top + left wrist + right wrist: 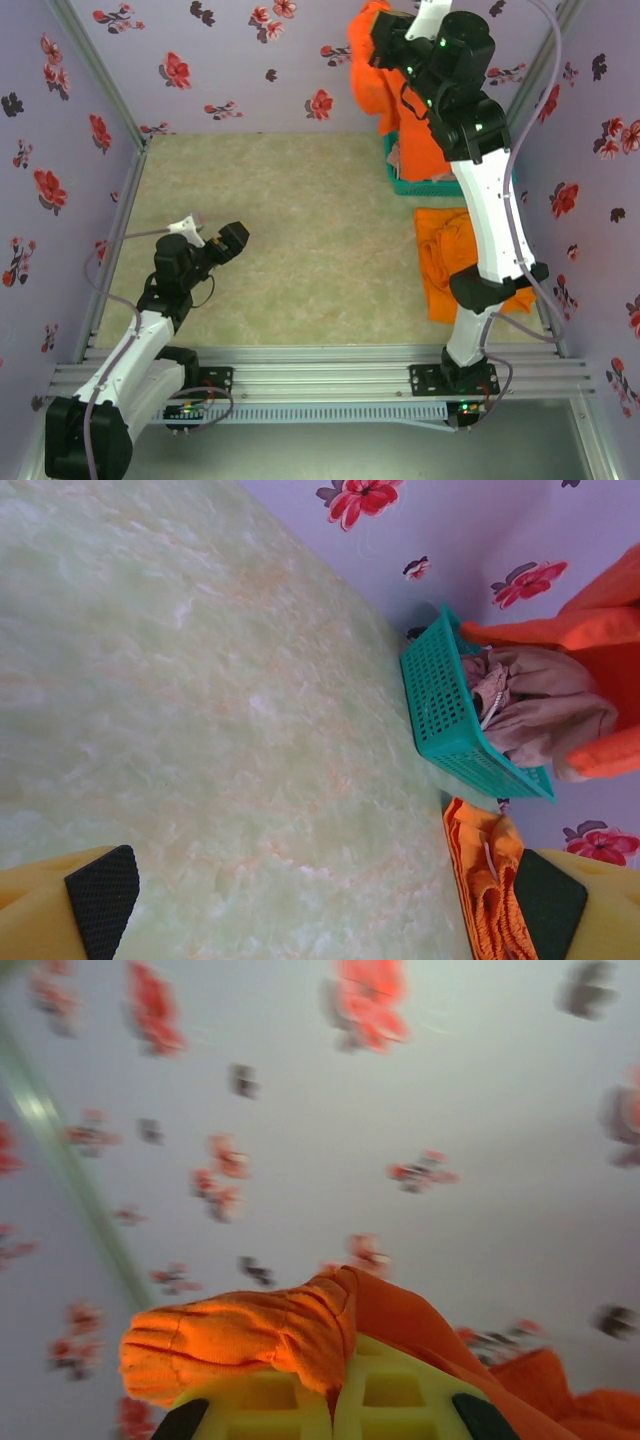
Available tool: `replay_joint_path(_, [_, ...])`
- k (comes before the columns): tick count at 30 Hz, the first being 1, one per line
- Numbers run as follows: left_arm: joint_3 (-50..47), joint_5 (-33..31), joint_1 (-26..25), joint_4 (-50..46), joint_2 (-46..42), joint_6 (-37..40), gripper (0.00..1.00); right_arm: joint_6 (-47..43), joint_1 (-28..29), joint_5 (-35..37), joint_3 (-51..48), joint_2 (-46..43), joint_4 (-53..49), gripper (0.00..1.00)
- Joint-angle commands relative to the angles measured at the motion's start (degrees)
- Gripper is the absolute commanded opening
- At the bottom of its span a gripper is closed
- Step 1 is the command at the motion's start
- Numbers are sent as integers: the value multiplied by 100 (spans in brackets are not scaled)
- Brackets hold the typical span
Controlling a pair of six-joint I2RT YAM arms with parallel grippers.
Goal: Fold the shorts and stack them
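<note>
One orange pair of shorts (368, 75) hangs high at the back right, lifted over the teal basket (400, 182). My right gripper (384, 45) is shut on its cloth; in the right wrist view the fabric (250, 1338) bunches over the closed yellow fingers (395, 1395). A second orange pair (448, 262) lies on the table in front of the basket, partly behind the right arm, drawstring showing (489, 880). The pink-beige shorts (540, 712) fill the basket (445, 705). My left gripper (232, 243) hovers open over bare table at the left, pads (100, 898) wide apart.
Floral walls close the table on three sides. A metal rail (320, 370) runs along the near edge by the arm bases. The pale green tabletop (290, 240) stretches between the arms.
</note>
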Motion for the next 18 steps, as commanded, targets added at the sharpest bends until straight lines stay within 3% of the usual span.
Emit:
replay_joint_path(1, [-33, 72, 58, 84, -71, -15, 99, 250, 430, -825, 159, -119, 883, 0])
replay_joint_path(6, [-24, 74, 60, 64, -128, -60, 100, 644, 679, -1344, 192, 117, 1061, 0])
replay_joint_path(13, [-7, 29, 68, -8, -259, -69, 99, 55, 726, -1385, 98, 358, 270, 0])
replay_joint_path(18, [-37, -168, 67, -73, -517, -95, 99, -937, 726, -1200, -1262, 60, -239, 0])
